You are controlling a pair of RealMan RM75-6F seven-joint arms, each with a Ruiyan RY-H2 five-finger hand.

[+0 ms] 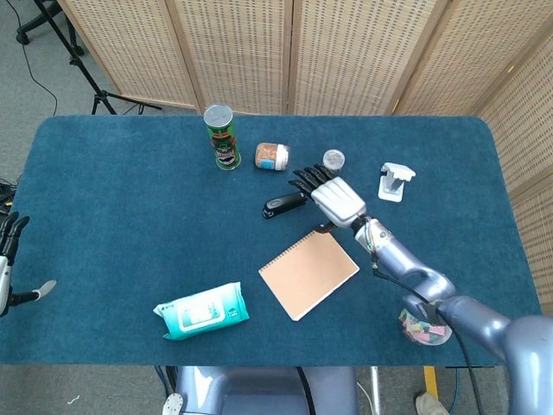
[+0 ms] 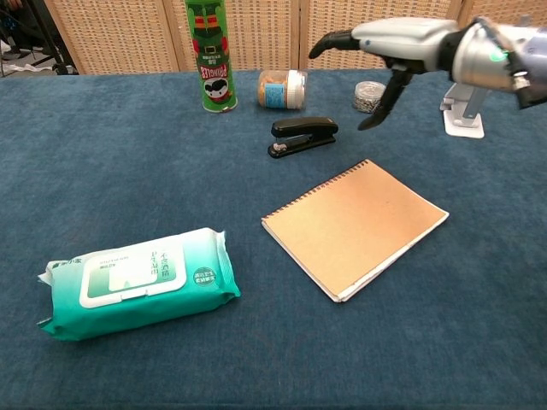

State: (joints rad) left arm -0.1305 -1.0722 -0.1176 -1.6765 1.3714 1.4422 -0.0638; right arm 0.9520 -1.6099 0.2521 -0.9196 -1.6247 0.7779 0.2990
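1. A rectangular table covered in dark blue carpet-like cloth stands before woven cane screens and carries everything described here.
2. The right hand, silver-backed with black fingers, hovers above the table with its fingers spread and nothing in its grasp; in the chest view the right hand hangs in the air over the black stapler, not touching it.
3. The tan spiral-bound notebook lies flat, just nearer the robot than the stapler.
4. A teal and white soft pack of wet wipes lies well apart from the stapler, toward the robot's left and the table's near edge.
5. A tall green crisp tube stands upright beyond the stapler, to its left.
6. The left hand hangs off the table's left edge, far from the stapler, fingers apart and empty.
7. A white phone stand sits to the right of the stapler, past the right hand.
8. A small clear tub of coloured clips sits near the table's front right, well apart from the stapler and partly hidden by the arm.
9. A small jar lying on its side with a blue label rests just beyond the stapler.
10. A small round clear container of metal bits stands beyond the stapler, just past the right hand's fingertips.
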